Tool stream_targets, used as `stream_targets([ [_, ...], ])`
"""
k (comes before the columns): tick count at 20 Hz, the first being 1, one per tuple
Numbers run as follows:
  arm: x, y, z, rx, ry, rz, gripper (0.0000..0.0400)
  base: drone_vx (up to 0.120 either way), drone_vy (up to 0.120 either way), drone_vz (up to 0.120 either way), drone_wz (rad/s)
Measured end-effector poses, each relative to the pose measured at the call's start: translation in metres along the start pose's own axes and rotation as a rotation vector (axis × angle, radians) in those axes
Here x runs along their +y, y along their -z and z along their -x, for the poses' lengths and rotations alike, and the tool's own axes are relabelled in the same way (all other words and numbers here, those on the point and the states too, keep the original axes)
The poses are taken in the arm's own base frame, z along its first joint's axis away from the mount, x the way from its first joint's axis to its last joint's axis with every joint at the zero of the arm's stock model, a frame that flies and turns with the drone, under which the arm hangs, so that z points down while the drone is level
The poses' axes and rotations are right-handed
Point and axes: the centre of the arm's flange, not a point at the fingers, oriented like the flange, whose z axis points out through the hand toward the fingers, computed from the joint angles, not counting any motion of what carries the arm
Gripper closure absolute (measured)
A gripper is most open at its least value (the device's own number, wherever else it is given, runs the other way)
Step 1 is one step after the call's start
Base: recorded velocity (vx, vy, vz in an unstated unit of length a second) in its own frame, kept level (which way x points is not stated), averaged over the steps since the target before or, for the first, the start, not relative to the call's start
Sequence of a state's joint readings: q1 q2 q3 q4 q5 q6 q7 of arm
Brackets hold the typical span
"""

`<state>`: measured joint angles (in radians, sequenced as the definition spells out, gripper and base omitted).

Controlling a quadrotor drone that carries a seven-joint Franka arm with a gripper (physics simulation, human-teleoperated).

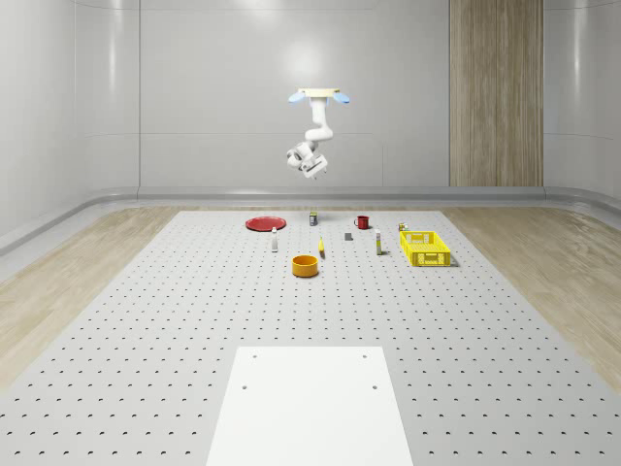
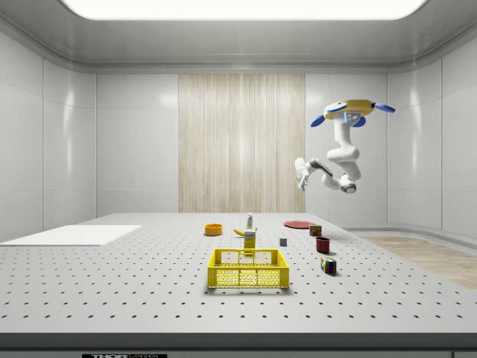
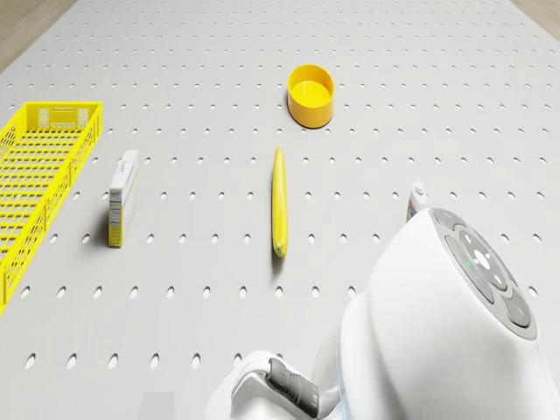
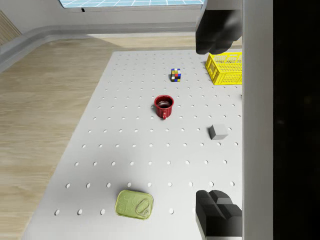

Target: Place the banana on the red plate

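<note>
One fruit to move: the banana (image 3: 279, 200) lies flat on the pegboard table (image 1: 146, 320), untouched, well apart from the gripper.
Banana's place: between the yellow bowl (image 3: 311, 94) and the drone (image 1: 318, 95), with a small upright box (image 3: 122, 197) off to one side and the yellow crate (image 3: 39, 171) beyond that box.
Red plate: the red plate (image 1: 265, 223) sits on the same table, farther from the banana than the yellow bowl, toward the back wall in the whole-scene view.
Drone: hovering high above the table's far end, roughly over the banana's row of small things.
Gripper: the gripper (image 4: 217, 120) hangs in the air with its jaws wide apart and nothing between them; its fingertips (image 4: 216, 212) frame a small grey cube far below.
Handling, by my judgement: light, fairly stiff, smooth-skinned and easily bruised; grip across the thick middle, jaws square to its length, with gentle pressure.
Surface: a flat grey board of regular holes, giving no lip to catch.
Room: pale curved walls, one wood-grain panel, wooden floor around the table.
</note>
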<state>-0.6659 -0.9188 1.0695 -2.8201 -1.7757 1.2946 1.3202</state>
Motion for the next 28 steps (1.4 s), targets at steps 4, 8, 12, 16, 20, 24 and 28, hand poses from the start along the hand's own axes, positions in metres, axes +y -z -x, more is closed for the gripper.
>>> stream_targets([
  [4, -0.017, -0.002, 0.017, 0.172, 0.006, 0.168, 0.0000, 0.120, 0.000, -0.120, 0.000],
  [8, -0.025, -0.006, 0.025, 0.259, 0.009, 0.251, 0.0000, 0.120, -0.030, -0.120, 0.000],
  [12, -0.028, -0.008, 0.029, 0.302, 0.011, 0.290, 0.0000, 0.120, -0.100, -0.120, 0.000],
  [16, -0.030, -0.009, 0.031, 0.323, 0.011, 0.310, 0.0000, 0.120, 0.000, -0.060, 0.000],
  [20, -0.031, -0.009, 0.032, 0.333, 0.012, 0.319, 0.0000, 0.120, 0.000, -0.110, 0.000],
  [24, -0.031, -0.009, 0.032, 0.338, 0.012, 0.324, 0.0000, 0.120, 0.000, -0.120, 0.000],
  [28, -0.032, -0.010, 0.032, 0.340, 0.012, 0.326, 0.0000, 0.120, 0.000, -0.100, 0.000],
])
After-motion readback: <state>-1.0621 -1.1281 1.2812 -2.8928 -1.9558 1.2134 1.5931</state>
